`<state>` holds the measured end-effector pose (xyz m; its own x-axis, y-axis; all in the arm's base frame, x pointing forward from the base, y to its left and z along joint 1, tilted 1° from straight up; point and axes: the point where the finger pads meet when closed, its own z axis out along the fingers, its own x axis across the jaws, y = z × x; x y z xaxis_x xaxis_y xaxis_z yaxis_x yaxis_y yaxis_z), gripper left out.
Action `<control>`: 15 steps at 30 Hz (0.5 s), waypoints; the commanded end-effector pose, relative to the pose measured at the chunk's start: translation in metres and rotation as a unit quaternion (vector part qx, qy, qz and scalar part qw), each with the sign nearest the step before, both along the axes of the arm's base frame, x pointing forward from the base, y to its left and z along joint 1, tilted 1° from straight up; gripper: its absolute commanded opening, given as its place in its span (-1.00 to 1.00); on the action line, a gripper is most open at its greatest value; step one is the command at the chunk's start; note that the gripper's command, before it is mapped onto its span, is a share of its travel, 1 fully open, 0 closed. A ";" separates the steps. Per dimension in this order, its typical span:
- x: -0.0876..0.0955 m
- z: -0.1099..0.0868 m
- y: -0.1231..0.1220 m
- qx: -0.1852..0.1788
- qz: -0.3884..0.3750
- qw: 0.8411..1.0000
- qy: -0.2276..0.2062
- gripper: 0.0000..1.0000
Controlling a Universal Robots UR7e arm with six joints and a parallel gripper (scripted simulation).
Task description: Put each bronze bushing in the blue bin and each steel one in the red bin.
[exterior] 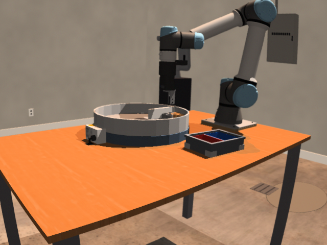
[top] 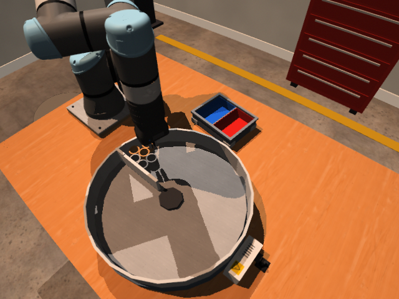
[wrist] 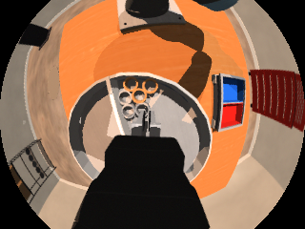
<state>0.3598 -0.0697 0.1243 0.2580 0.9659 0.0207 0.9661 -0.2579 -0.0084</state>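
Several bushings stand on the turntable [top: 225,208] [wrist: 188,138] beside the straight divider. Three bronze rings, one of them a bronze bushing [top: 144,156] [wrist: 139,102], are on the side near the rim. Three steel rings, one of them a steel bushing [top: 150,161] [wrist: 123,113], are nearer the hub. My gripper [top: 153,146] [exterior: 170,103] [wrist: 147,116] points down over this group, at its right edge in the wrist view. Its fingers are a narrow gap apart, with nothing seen between them. The blue bin [top: 221,114] [exterior: 226,136] [wrist: 233,91] and red bin [top: 238,127] [wrist: 232,115] look empty.
The high round wall [top: 250,199] [exterior: 139,127] rings the turntable. The divider [top: 141,169] [wrist: 114,102] runs from wall to hub [top: 171,199]. A control box [top: 243,257] [exterior: 96,134] sits outside the wall. The arm's base plate [top: 100,127] is behind.
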 end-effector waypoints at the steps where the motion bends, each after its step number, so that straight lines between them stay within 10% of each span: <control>1: 0.000 0.000 -0.001 0.000 0.000 1.000 -0.001 -0.45; 3: 0.000 0.000 0.000 0.000 0.000 1.000 -0.001 -0.15; 15: 0.000 0.000 0.000 0.000 0.000 1.000 -0.001 -0.15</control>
